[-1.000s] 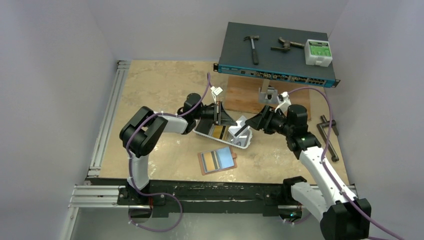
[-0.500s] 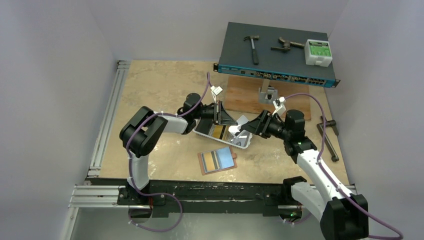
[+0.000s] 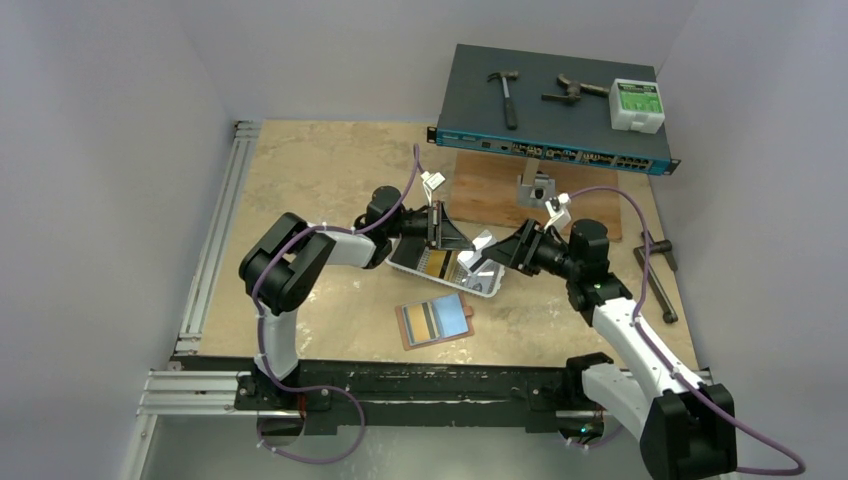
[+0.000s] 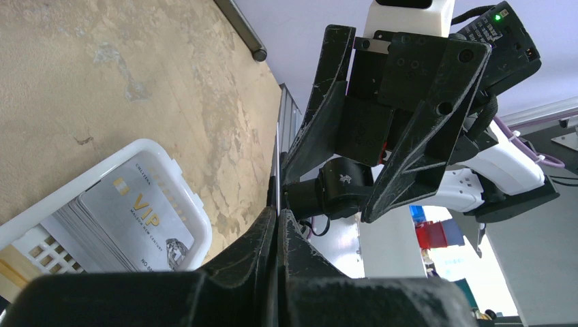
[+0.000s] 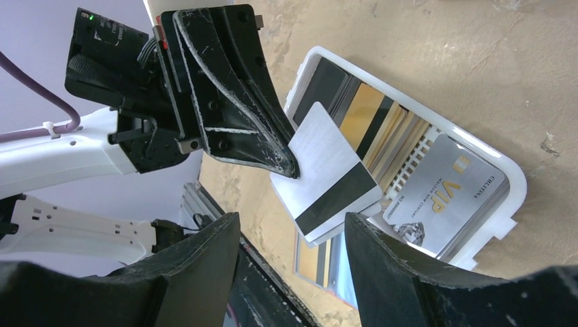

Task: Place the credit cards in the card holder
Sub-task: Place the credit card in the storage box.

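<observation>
Overhead view; both wrist views (close) share tray.

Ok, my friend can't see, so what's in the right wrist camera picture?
The left gripper pinches one corner of a white card with a black stripe, holding it over a white tray packed with more cards, including a silver VIP card. The right gripper is open at the bottom, one finger either side of the card.

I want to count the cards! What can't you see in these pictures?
- How many cards are in the white tray: right wrist view, the held card covers part of the stack; top view, too small.
- The held card's front: right wrist view shows only its stripe side; left wrist view, only its edge.
- What the card holder holds: top view, too small.
</observation>
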`<state>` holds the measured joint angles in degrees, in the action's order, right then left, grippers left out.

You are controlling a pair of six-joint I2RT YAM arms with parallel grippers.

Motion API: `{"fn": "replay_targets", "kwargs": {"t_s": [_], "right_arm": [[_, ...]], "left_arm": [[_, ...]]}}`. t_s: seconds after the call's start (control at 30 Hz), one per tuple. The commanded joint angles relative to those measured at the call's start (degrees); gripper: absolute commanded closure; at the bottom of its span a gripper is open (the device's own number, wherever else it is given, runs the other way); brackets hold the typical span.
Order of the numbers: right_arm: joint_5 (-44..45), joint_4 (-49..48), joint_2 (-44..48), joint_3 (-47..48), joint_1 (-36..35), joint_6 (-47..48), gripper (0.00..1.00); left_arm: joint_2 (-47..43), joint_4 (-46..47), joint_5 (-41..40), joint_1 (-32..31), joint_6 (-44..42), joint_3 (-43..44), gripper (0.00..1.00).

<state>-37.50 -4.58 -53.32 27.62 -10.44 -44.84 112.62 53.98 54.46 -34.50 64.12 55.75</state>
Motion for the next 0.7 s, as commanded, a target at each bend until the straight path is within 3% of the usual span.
{"fn": "replay_targets", "kwargs": {"t_s": [0.0, 0.67], "right_arm": [[-1.66, -2.74, -0.21, -0.46, 0.25, -0.24, 0.42], [-1.86, -3.35, 0.49, -1.72, 0.29, -1.01, 0.43]], "left_arm": [[0.01, 4.27, 1.17, 0.20, 0.79, 1.04, 1.00], [0.01, 4.37, 1.26, 0.17, 0.83, 1.08, 1.00]]}}
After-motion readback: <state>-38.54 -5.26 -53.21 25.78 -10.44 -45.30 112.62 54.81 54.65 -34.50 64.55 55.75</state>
